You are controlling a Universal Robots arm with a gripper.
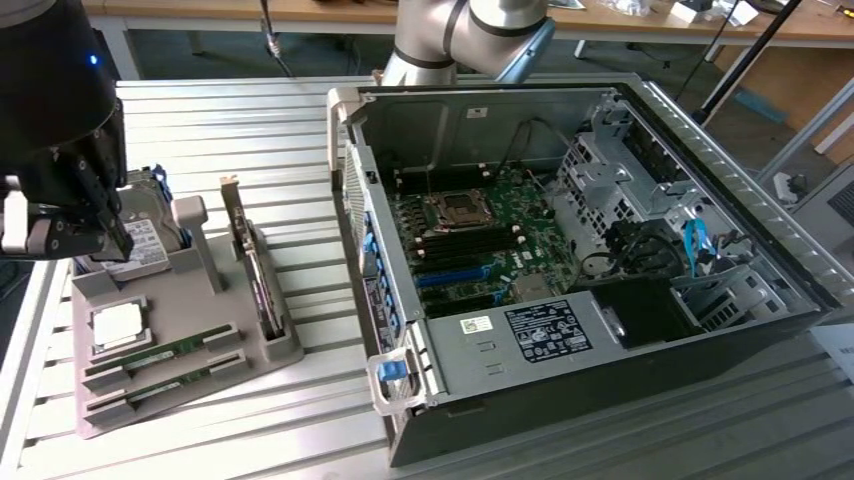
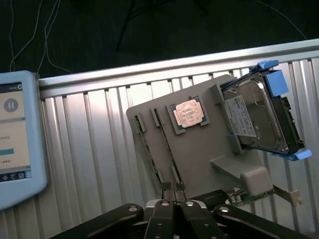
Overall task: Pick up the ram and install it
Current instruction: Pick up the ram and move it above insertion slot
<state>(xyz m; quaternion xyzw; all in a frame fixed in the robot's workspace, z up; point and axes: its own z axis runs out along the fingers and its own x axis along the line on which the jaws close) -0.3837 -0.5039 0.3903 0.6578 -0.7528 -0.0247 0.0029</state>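
Two ram sticks, thin green boards, lie in slots at the front of the grey holder tray (image 1: 200,300): one ram stick (image 1: 160,352) and a second ram stick (image 1: 167,385) just in front of it. In the wrist view they show edge-on as the first ram stick (image 2: 148,149) and the second ram stick (image 2: 167,142). My gripper (image 1: 114,240) hangs above the back of the tray at the exterior view's left, apart from the sticks. In the wrist view the gripper (image 2: 174,204) is shut, its fingers pressed together with nothing between them.
The tray also carries a square silver processor chip (image 1: 118,325), a hard drive (image 2: 259,117) in a blue frame and an upright card (image 1: 254,265) with a metal bracket. An open computer case (image 1: 747,330) with its motherboard (image 1: 487,235) lies at the exterior view's right. A tablet (image 2: 15,139) rests beside the tray.
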